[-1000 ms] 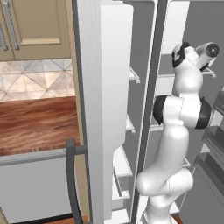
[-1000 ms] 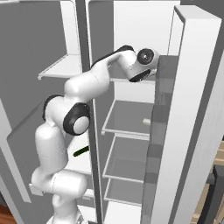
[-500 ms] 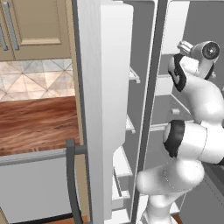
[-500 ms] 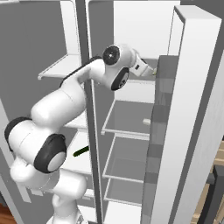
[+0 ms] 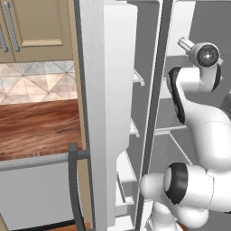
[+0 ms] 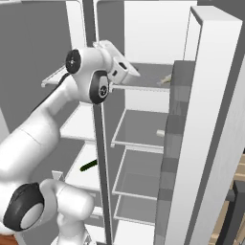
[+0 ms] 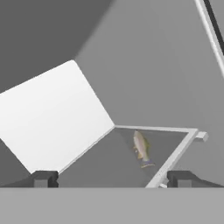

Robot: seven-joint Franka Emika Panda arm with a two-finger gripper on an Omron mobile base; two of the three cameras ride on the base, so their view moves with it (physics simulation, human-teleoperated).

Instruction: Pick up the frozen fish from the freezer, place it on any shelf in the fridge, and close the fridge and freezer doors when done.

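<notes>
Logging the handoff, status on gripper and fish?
Gripper open, holding nothing. Fish lying on a fridge shelf, clear of the fingertips. Fridge door open. Nothing between gripper and fish.

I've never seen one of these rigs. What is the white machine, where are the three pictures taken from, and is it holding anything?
It is a white robot arm on a rolling base, rendered in a simulated kitchen, facing an open refrigerator. Two pictures come from cameras on the base, behind the arm to its left and right. The third looks along the gripper, whose dark fingertips stand wide apart, holding nothing. Ahead, a fish lies on a fridge shelf. The fridge door stands open, and so does the freezer door.
</notes>
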